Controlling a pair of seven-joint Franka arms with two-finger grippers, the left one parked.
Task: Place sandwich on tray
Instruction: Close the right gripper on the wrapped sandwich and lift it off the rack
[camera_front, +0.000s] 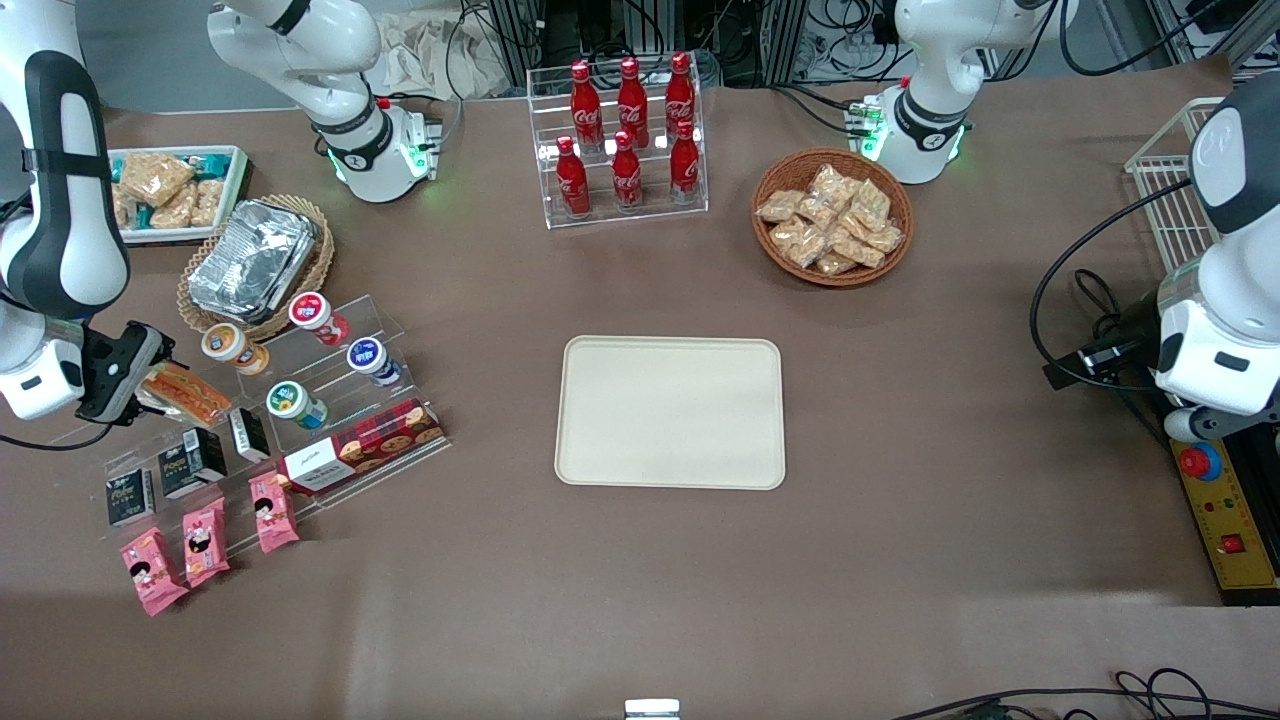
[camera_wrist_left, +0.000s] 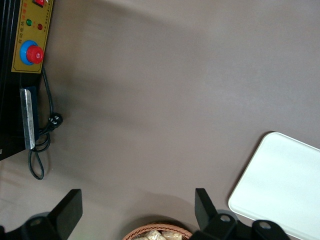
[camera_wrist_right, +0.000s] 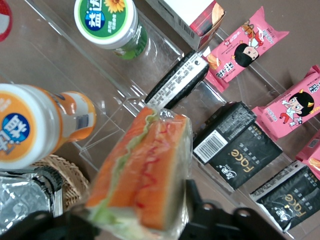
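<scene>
1. The tool (camera_front: 150, 390) hangs over the clear acrylic stepped shelf (camera_front: 330, 400) at the working arm's end of the counter (camera_front: 900, 560), its fingers closed on the sandwich (camera_front: 185, 393).
2. The sandwich is lifted above the shelf, well apart from the tray (camera_front: 670, 412), which lies flat near the middle of the counter.
3. In the right wrist view the sandwich (camera_wrist_right: 145, 170) shows its cut face, with orange-red and green layers between pale bread; its long axis runs out from the tool toward a black packet (camera_wrist_right: 177, 80) standing on edge.
4. In the front view the wedge points from the tool toward the tray's side, tilted slightly toward the camera.
5. Close around it stand an orange-capped bottle (camera_front: 232, 347), a green-capped bottle (camera_front: 293, 403) and black boxes (camera_front: 193, 462) on the shelf.
6. Pink wrapped snacks (camera_front: 205, 540) lie nearer the camera; a red biscuit box (camera_front: 360, 447) lies between the sandwich and the tray.
7. A wicker basket with foil containers (camera_front: 255, 262) sits farther from the camera.
</scene>
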